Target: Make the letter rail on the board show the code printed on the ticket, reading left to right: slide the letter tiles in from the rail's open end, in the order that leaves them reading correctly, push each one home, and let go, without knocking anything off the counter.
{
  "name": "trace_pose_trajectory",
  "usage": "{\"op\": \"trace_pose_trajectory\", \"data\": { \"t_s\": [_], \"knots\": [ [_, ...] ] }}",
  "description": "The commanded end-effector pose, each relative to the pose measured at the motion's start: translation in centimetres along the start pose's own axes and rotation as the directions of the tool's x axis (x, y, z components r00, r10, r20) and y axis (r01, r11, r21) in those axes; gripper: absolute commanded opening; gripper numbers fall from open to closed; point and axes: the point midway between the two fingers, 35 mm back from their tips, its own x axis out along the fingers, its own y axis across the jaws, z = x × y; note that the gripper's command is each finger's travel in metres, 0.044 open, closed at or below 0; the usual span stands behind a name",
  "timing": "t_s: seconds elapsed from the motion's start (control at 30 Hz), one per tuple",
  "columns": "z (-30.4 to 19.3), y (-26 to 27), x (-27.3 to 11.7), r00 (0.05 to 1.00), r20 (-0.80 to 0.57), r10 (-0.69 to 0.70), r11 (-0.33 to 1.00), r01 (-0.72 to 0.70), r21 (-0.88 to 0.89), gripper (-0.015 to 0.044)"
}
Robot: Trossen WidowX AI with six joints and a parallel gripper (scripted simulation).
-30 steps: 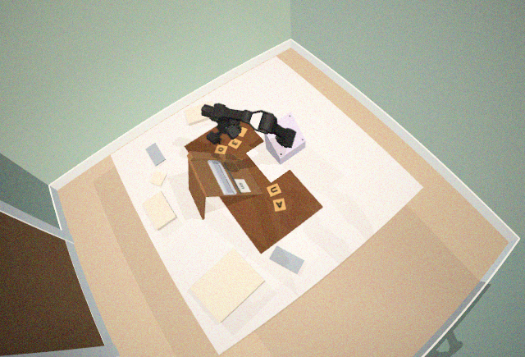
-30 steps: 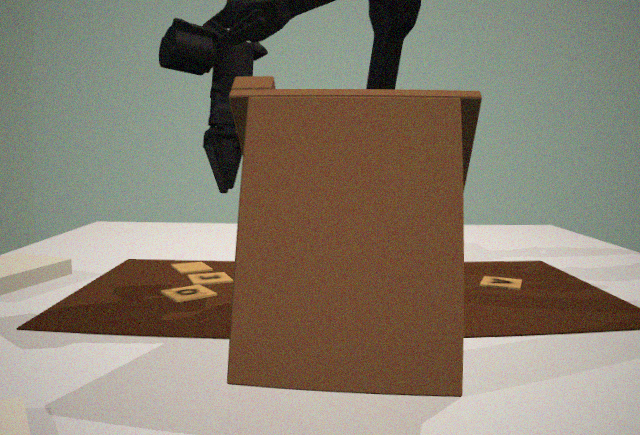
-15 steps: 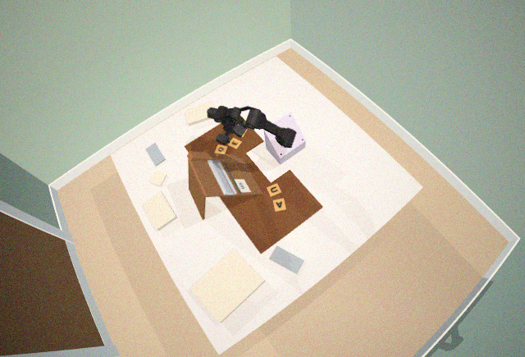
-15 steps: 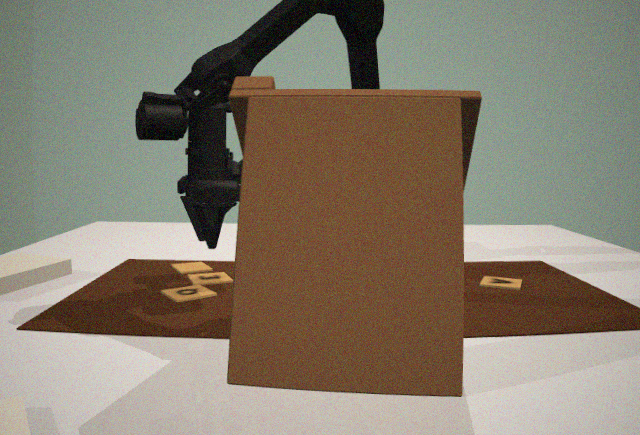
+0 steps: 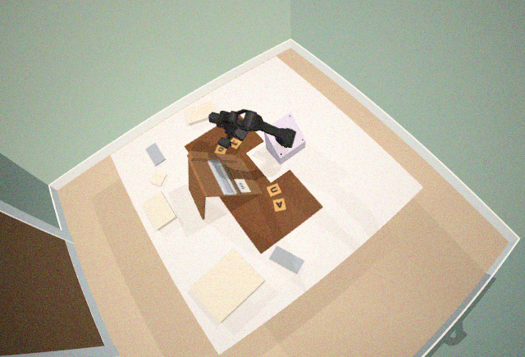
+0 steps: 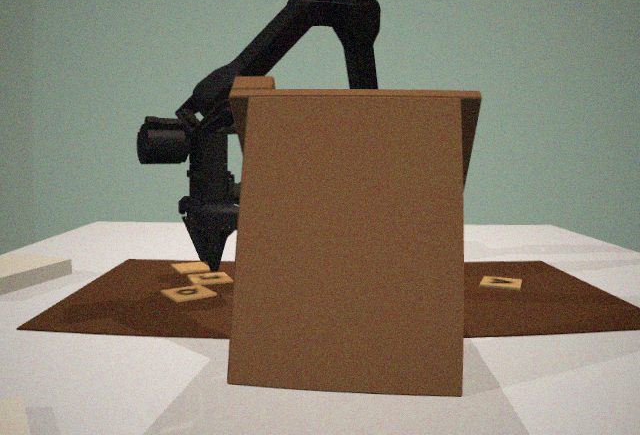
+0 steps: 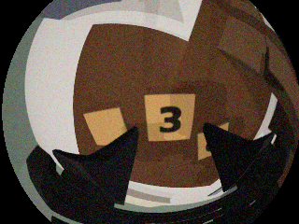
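Note:
My gripper [image 5: 232, 138] [image 6: 214, 268] [image 7: 172, 129] is open and empty, pointing down with its fingertips low, on either side of the 3 tile [image 5: 235, 144] [image 6: 210, 278] [image 7: 161, 133]. The O tile [image 5: 220, 149] [image 6: 188, 292] [image 7: 202, 146] lies beside it, partly hidden by a finger in the wrist view. A tile with no visible letter [image 6: 190, 267] [image 7: 105, 125] lies on the other side. The U tile [image 5: 273, 189] and A tile [image 5: 279, 204] [image 6: 500, 282] lie apart. The grey rail [image 5: 221, 176] on the raised board looks empty. The ticket [image 5: 242, 185] has small print resembling U3.
The raised brown board [image 5: 198, 171] [image 6: 351, 244] stands between the two tile groups, close to the gripper. A lilac block [image 5: 276, 151] sits by the arm's base. Cream blocks [image 5: 159, 211] [image 5: 226, 285] and grey slabs [image 5: 155, 154] [image 5: 286, 259] lie around on the counter.

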Motion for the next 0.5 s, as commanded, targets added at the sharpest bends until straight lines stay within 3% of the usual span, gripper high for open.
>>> {"op": "trace_pose_trajectory", "data": {
  "t_s": [0.0, 0.47],
  "knots": [
    [0.06, -0.03, 0.23, 1.0, 0.004, -0.003, 1.0, 0.003, 0.006, 0.034],
    [0.06, -0.04, 0.49, 1.0, 0.004, -0.003, 1.0, 0.003, 0.006, 0.034]
  ]
}}
